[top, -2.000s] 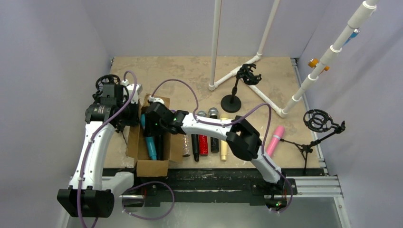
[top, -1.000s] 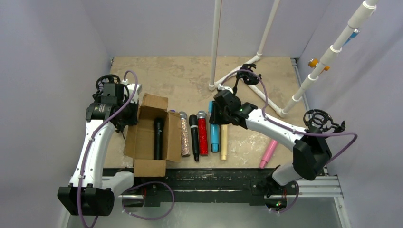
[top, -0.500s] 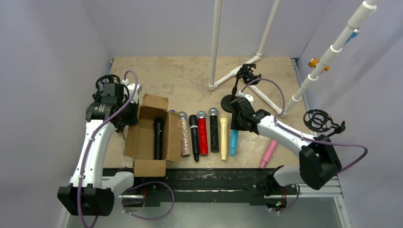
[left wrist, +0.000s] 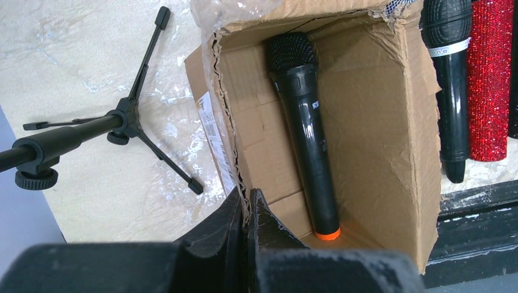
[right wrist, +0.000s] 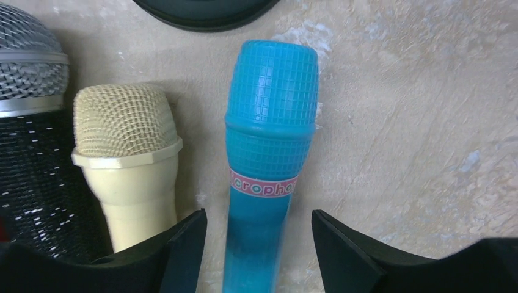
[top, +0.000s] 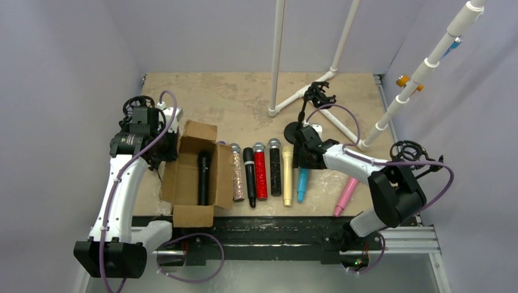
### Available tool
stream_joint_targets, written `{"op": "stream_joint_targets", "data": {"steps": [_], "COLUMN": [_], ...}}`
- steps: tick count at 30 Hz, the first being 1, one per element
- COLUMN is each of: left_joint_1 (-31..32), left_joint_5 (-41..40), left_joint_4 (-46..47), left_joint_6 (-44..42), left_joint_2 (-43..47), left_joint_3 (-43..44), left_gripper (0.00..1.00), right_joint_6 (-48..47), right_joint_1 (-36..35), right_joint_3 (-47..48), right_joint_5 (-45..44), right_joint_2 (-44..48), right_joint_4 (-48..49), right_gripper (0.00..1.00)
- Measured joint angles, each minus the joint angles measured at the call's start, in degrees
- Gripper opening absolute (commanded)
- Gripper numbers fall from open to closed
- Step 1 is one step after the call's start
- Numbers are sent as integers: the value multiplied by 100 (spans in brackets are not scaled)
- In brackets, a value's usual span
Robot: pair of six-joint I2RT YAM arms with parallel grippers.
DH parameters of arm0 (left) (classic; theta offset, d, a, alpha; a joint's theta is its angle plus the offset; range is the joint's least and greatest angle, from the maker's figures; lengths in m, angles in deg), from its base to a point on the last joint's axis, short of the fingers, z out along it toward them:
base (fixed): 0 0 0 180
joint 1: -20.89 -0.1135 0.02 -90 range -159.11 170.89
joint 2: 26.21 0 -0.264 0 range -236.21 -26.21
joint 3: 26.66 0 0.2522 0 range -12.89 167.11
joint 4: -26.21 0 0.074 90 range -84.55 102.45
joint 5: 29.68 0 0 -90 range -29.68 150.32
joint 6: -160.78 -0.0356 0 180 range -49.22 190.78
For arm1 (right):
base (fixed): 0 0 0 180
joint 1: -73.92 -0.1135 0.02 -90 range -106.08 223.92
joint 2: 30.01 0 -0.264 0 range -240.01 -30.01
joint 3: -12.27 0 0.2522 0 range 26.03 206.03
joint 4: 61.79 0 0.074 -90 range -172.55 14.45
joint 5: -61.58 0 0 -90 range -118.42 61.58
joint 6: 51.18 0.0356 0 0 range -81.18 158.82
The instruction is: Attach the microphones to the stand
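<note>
Microphones (top: 261, 174) rowed on beige tabletop (top: 232, 97), lavender walls (top: 61, 61); right end effector (right wrist: 258, 215) apart astride blue microphone (right wrist: 270, 116); left end effector (left wrist: 246, 200) pinching box (left wrist: 379, 122).

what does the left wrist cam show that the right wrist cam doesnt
Only the left wrist: a cardboard box holding a black microphone, a tripod stand beside it, and the left gripper shut on the box wall. Only the right wrist: the open right gripper straddling a light blue microphone, with a cream microphone beside it. Both: the beige table; no microphone clearly appears in both.
</note>
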Motion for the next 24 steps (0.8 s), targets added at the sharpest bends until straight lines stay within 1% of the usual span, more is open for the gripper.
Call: {"op": "stream_joint_targets", "data": {"steps": [4,6,8,11,13,17,20,24], "left_joint_1": [0,0,0,0,0,0,0,0], "left_joint_5": [24,33,44,46,52,125,179,205], "left_joint_4": [-2,-4,-4,-4,-7,-37,-68,-96], "left_joint_6": [2,4,4,13,35,50,52,55], "left_joint_2": [15,22,24,31,57,157,278,446], "left_joint_3": [0,0,0,0,0,0,0,0], "left_gripper": [0,0,0,0,0,0,0,0], "right_joint_6": [15,109,289,560,737,855,841,789], "right_joint_1": [-74,-297,-820,-1720,-2354,-3176,-3550,-3860], "right_joint_3": [90,254,605,1307,1934,3077,3912,4929], "right_joint_5": [-52,-179,-337,-457,-494,-442,-365,-214], "right_joint_2": [501,804,1049,1043,776,-136,-953,-2015], "right_joint_4": [-131,-225,-319,-367,-413,-452,-599,-675], "right_gripper": [66,64,63,62,62,60,60,60]}}
